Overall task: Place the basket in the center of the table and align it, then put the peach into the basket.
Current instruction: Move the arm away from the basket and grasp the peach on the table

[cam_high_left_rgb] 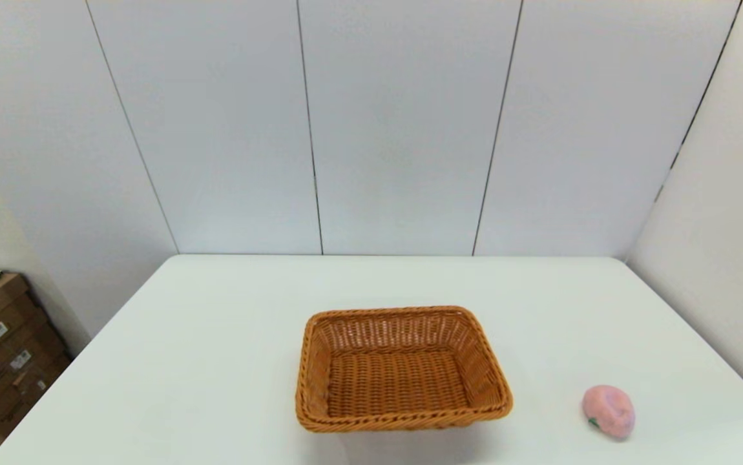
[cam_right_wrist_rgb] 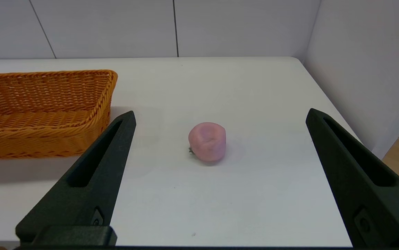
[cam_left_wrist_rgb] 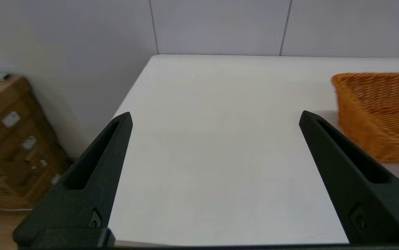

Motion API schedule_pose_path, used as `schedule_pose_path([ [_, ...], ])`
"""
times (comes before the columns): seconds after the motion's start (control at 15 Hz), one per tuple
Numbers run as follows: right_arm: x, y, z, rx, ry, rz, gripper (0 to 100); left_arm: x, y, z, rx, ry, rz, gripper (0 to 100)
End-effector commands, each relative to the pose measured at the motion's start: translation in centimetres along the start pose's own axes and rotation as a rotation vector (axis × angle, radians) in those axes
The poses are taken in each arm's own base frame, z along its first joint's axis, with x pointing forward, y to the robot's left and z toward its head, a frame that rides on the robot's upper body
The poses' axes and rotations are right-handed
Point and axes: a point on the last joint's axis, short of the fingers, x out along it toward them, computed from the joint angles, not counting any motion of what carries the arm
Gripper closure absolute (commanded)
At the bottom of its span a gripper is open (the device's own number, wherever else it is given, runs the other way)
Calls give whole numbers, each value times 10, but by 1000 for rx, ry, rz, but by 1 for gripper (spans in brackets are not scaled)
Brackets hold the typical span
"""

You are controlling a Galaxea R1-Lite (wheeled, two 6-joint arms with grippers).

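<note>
Basket sits empty near counter centre, roughly squared. Peach lies at its 4 o'clock, well apart. Right gripper spread wide, aimed at peach; should be lowered centred before closing. Left gripper also spread, idle.

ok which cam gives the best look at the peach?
Right wrist view: the peach sits centred ahead of the open right gripper, nothing in front of it. Head view shows it smaller, near the table's right front edge. Left wrist view misses it.
</note>
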Motion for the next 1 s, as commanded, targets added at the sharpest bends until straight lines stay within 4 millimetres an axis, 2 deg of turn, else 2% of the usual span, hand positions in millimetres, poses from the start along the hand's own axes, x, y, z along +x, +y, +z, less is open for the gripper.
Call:
schedule_pose_path([
  [0.07,0,0,0,-11,2,0,0,3,-1,-9,-11,-15,-33,0],
  [0.27,-3,0,2,-74,59,12,0,3,0,-9,-58,-19,-26,0],
  [0.4,-11,1,25,-80,43,35,0,3,0,-9,-58,-19,-26,0],
  [0.53,-5,2,58,-85,71,54,0,3,0,-9,-58,-19,-26,0],
  [0.6,3,2,72,-85,108,55,0,3,0,-9,-58,-19,-26,0],
  [0.73,26,3,84,-86,228,64,0,3,0,-9,-58,-19,-26,0],
  [0.87,61,4,83,-96,419,78,0,3,0,-9,-58,-19,-26,0],
  [1.0,83,4,79,-116,470,82,0,3,0,-9,-58,-19,-26,0],
])
